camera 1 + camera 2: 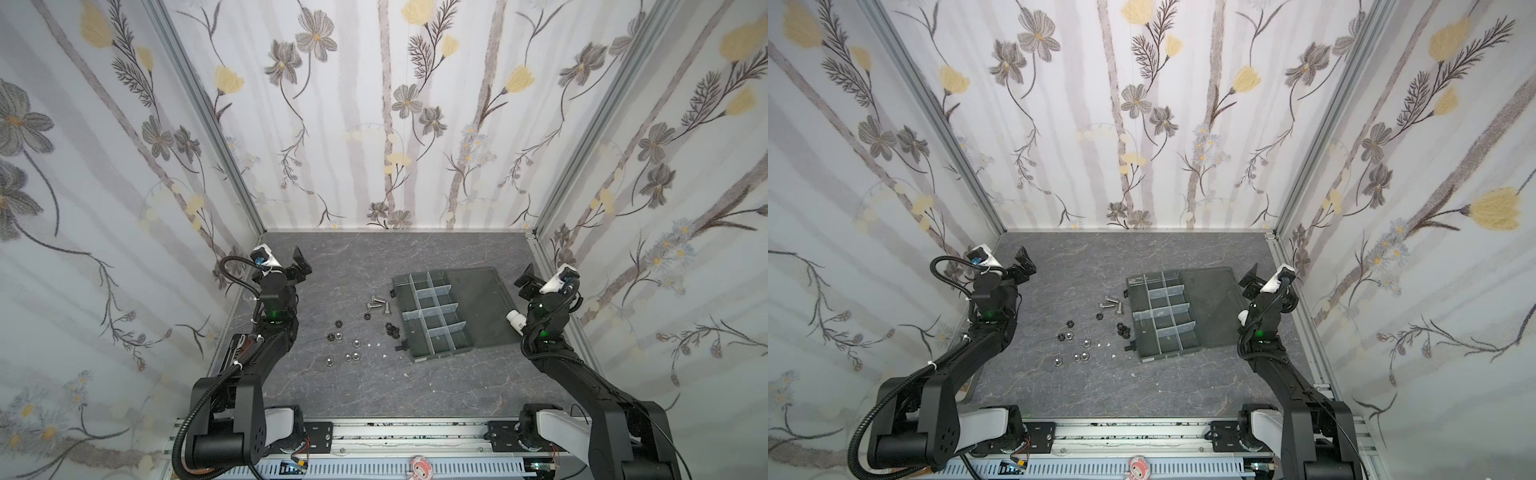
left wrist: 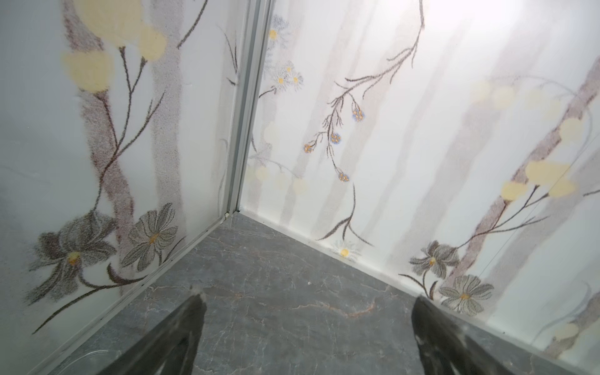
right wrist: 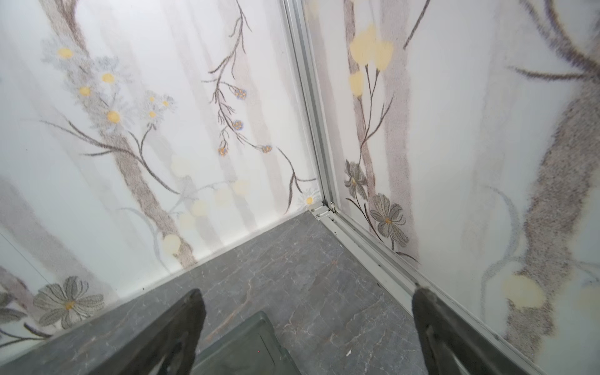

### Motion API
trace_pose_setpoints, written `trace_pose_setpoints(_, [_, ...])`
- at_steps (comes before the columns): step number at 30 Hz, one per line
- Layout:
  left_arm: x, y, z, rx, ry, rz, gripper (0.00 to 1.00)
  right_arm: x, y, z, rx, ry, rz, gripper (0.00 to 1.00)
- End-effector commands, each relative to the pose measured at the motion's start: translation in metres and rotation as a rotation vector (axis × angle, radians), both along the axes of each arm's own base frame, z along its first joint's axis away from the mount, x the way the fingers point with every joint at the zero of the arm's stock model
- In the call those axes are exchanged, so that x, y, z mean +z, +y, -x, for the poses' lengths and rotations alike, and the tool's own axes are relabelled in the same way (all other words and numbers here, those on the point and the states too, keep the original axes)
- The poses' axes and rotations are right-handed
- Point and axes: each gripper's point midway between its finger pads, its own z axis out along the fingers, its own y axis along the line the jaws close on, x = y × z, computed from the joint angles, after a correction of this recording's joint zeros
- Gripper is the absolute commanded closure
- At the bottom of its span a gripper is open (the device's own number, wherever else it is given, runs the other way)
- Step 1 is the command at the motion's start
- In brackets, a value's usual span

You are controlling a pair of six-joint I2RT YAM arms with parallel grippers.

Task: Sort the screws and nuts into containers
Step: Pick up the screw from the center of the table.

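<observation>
While the left gripper [image 1: 302,262] and right gripper [image 1: 524,279] hang spread and empty, sorting looks unstarted. Likely next: pinching the screws [image 1: 375,305] beside the box [image 1: 478,307].

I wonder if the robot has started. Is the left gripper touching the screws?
Apart. In a top view the left gripper hangs open near the back corner, with bare table between it and the screws.

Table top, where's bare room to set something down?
Free: the far strip between the back wall and the organizer box; the near strip between the nuts and the front rail. Crowded: left of the box, where screws and nuts lie.
</observation>
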Motion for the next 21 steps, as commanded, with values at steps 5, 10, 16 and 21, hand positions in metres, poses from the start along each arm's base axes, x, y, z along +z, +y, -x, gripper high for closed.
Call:
trace_pose_setpoints(5, [0.041,-0.024,0.024,-0.126,0.034,0.191,0.00,0.025,0.044,0.008,0.137,0.115,-0.015,0.00])
trace_pose_setpoints(10, [0.071,-0.022,0.067,-0.178,-0.222,0.345,0.00,0.051,0.107,0.018,0.311,0.164,0.120,0.00])
trace_pose_setpoints(16, [0.071,-0.042,0.075,-0.308,-0.218,0.418,0.00,0.049,0.210,0.032,0.677,0.267,0.214,0.00])
trace_pose_setpoints(21, [0.047,-0.049,0.078,-0.320,-0.111,0.437,0.00,0.036,0.280,0.047,0.914,0.336,0.283,0.05])
